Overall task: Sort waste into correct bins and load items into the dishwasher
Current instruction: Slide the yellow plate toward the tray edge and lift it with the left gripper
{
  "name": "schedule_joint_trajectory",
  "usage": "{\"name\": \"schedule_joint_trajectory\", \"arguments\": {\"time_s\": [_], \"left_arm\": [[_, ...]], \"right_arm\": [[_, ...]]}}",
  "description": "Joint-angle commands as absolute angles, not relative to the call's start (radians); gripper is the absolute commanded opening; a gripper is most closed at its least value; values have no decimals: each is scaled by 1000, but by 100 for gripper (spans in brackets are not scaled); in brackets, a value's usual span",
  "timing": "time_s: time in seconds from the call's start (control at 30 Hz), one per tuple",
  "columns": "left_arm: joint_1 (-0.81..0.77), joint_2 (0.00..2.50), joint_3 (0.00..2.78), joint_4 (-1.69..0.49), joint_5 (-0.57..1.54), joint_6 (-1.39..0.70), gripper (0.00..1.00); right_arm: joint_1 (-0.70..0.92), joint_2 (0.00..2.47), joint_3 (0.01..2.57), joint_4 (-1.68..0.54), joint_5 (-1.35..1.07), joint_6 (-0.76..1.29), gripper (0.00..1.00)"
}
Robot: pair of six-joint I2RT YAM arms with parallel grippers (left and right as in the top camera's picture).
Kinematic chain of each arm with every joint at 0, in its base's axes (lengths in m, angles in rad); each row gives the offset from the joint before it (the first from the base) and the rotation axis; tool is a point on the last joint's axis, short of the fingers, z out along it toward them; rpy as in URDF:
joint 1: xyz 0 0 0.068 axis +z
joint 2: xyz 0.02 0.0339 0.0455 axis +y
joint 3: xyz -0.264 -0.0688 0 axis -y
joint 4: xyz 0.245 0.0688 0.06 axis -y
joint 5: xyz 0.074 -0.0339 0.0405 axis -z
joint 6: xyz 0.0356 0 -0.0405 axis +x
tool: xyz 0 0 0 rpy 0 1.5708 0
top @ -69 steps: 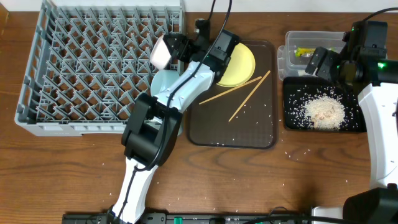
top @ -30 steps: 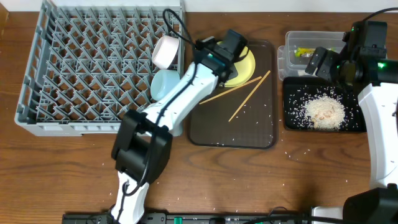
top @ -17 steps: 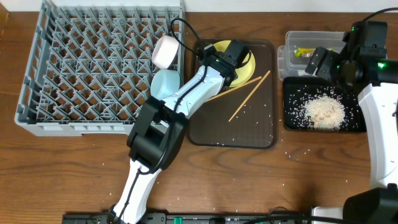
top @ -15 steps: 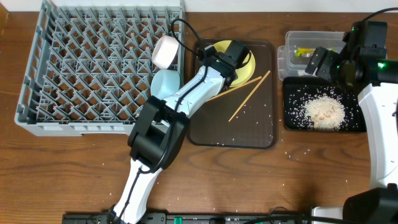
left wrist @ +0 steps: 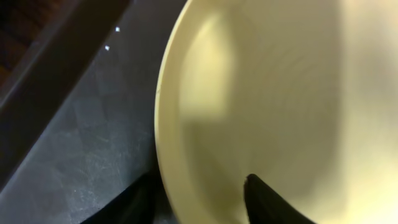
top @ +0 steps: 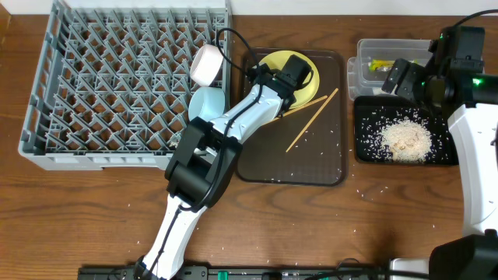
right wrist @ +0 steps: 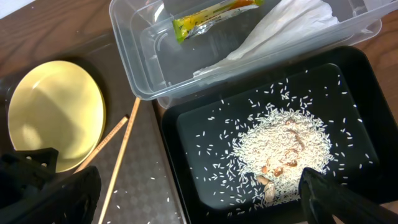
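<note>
The round yellow plate (top: 312,84) lies on the brown serving tray; it fills the left wrist view (left wrist: 280,93). My left gripper (top: 293,72) is open with its fingers (left wrist: 199,190) astride the plate's rim, one outside and one inside. Two chopsticks (top: 310,117) lie on the tray beside the plate. The grey dish rack (top: 117,85) holds a white bowl (top: 206,64) on its side and a light blue bowl (top: 207,103) at its right edge. My right gripper (right wrist: 199,199) hangs open and empty over the black tray (right wrist: 186,124) of rice scraps (right wrist: 280,146).
The clear tub (right wrist: 134,56) behind the black tray holds the green-yellow wrapper (right wrist: 214,12) and the white napkin (right wrist: 283,31). The brown tray (top: 311,163) carries stray rice grains. A few grains lie on the wooden table (top: 366,187).
My left gripper left the white bowl at the rack's right edge, swung right over the brown tray and came down onto the yellow plate's rim. The right arm has not moved.
</note>
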State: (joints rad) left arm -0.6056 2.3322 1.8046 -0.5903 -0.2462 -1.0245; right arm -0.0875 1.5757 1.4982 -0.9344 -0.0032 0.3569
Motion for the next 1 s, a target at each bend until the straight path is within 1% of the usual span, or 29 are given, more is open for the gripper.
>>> {"name": "schedule_joint_trajectory", "arguments": {"time_s": [0.0,0.2,0.43,0.47,0.57,0.7,0.8,0.83,0.9,0.97], "left_arm": [[-602,2350,1788,-601,-255,-1034,45],[-602,2353,1735,-592,-220,-1033,43],[-602,2354,1675,-573,-110,-1011,32],[-602,2354,1672,-569,-83,-978,29],[-602,2354,1672,-557,-37,-907,25],[-601,2354,1672,-537,17,-846,22],[-602,2354,1672,-533,17,-846,21],[-601,2354,1672,-532,17,-846,19],[-599,2354,1672,-526,15,-846,10],[-594,2354,1672,-520,16,-846,8]], "right_arm": [[-88,1577,1503,-936,7,370,99],[-88,1577,1503,-936,7,370,99],[-88,1577,1503,-936,7,370,99],[-88,1577,1503,-936,7,370,99],[-88,1577,1503,-936,7,370,99],[-88,1577,1503,-936,7,370,99],[-88,1577,1503,-936,7,370,99],[-88,1577,1503,-936,7,370,99],[-88,1577,1503,-936,7,370,99],[-88,1577,1503,-936,7,370,99]]}}
